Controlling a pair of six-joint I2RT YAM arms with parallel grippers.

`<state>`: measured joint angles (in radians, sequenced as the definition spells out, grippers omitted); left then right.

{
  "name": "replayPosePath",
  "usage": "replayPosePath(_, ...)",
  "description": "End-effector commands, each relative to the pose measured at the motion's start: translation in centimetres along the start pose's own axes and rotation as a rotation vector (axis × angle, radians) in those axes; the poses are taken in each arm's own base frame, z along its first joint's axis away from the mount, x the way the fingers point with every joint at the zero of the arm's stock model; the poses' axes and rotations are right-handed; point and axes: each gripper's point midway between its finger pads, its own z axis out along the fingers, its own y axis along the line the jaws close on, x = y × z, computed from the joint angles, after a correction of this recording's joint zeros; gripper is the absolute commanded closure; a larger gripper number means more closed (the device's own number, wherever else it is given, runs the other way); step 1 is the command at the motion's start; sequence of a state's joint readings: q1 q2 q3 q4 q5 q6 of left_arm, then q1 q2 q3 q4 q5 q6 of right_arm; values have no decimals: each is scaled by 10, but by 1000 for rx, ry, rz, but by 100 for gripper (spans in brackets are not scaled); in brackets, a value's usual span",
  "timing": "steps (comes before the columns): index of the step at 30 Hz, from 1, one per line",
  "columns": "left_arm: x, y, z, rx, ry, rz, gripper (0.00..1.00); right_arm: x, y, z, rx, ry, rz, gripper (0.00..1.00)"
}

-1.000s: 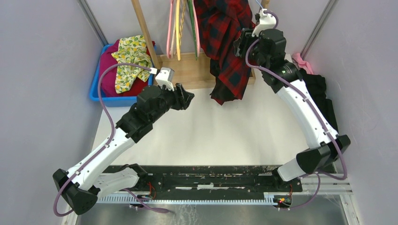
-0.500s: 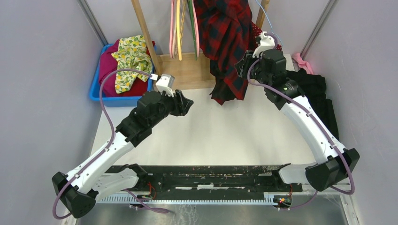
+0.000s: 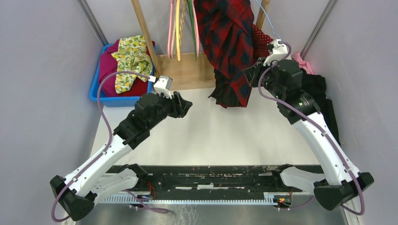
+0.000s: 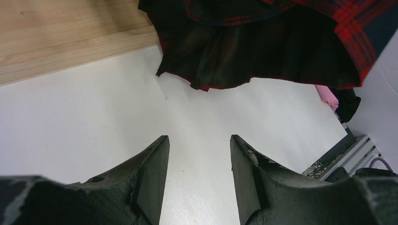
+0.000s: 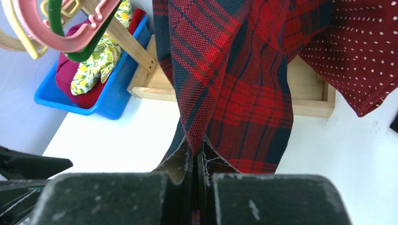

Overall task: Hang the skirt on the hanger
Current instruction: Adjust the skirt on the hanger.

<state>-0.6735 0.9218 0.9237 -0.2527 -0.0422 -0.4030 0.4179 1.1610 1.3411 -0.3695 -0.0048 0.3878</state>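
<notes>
The dark-red polka-dot skirt [image 3: 260, 40] hangs at the back right, behind a red-and-black plaid garment [image 3: 230, 47]. In the right wrist view the skirt [image 5: 361, 56] fills the upper right corner. The thin lilac-blue wire hanger [image 3: 267, 18] runs up from the skirt toward the rack top. My right gripper [image 3: 251, 70] is shut on a fold of the plaid garment [image 5: 225, 70], pinched between its fingertips [image 5: 198, 145]. My left gripper [image 3: 185, 104] hovers open over the white table, its jaws [image 4: 199, 138] holding nothing, short of the plaid hem [image 4: 244, 61].
A blue bin [image 3: 96, 89] at the back left holds a lemon-print cloth [image 3: 129, 58] and a magenta cloth [image 3: 109, 70]. Pink, yellow and green hangers [image 3: 180, 28] hang from the wooden rack, whose base [image 3: 187, 70] lies on the table. Black cloth [image 3: 324, 93] lies at the right.
My right gripper closed on the plaid garment and drew back to the right and nearer, pulling the cloth along and uncovering the polka-dot skirt. The left arm barely moved.
</notes>
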Motion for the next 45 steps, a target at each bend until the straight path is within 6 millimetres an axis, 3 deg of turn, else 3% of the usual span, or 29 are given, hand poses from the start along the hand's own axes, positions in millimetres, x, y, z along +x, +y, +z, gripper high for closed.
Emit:
replayPosePath(1, -5, -6, -2, 27, -22, -47, 43, 5, 3, -24, -29, 17, -24, 99)
replayPosePath(15, 1, -7, 1, 35, -12, -62, 44, 52, 12, -37, -123, 131, -12, 99)
replayPosePath(35, 6, -8, 8, 42, 0, -74, 44, 67, 31, -76, -267, 174, -107, 99)
replayPosePath(43, 8, -11, 11, 51, 2, -80, 44, 74, 34, -71, -293, 202, -121, 98)
replayPosePath(45, 11, -10, 13, 50, 11, -80, 44, 77, 32, -65, -291, 211, -126, 94)
